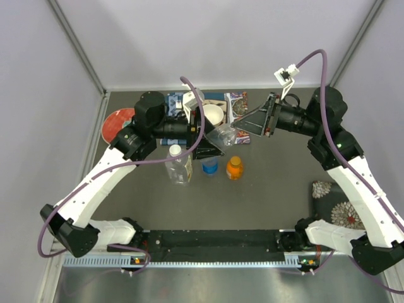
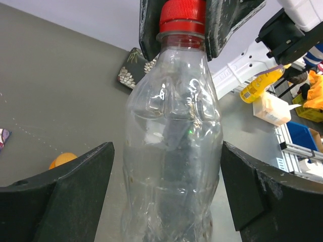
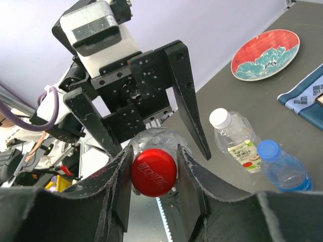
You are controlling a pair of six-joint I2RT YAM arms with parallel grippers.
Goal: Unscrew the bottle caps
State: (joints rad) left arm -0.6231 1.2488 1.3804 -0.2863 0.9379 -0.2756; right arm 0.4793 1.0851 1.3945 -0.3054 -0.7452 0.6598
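1. Clearly, the red cap (image 3: 154, 173) is screwed onto the slim bottle (image 2: 171, 151). It is a round, ridged plastic cap with embossed lettering on its flat top and a matching red collar ring beneath.
2. The right gripper (image 1: 238, 128) is closed on that cap, its dark, scuffed fingers pressed against opposite sides.
3. The slim bottle is thin clear plastic, waisted and fluted, glossy with reflections. It is raised above the bench (image 1: 278, 170), between the two grippers.
4. The left gripper (image 1: 213, 142) stands wide open around the bottle's body — a gap shows on each side, so it grips nothing.
5. Three other bottles stand upright on the bench, nearer the arm bases, with their caps on:
   - a wide clear bottle (image 1: 179, 167) with a white cap (image 3: 219, 117) and a paper label
   - a blue bottle (image 3: 282, 169) with a blue cap (image 3: 268, 149)
   - a squat orange bottle (image 1: 235, 168)
6. A round red plate (image 3: 266, 54) with a teal flower pattern lies at the bench's far left.
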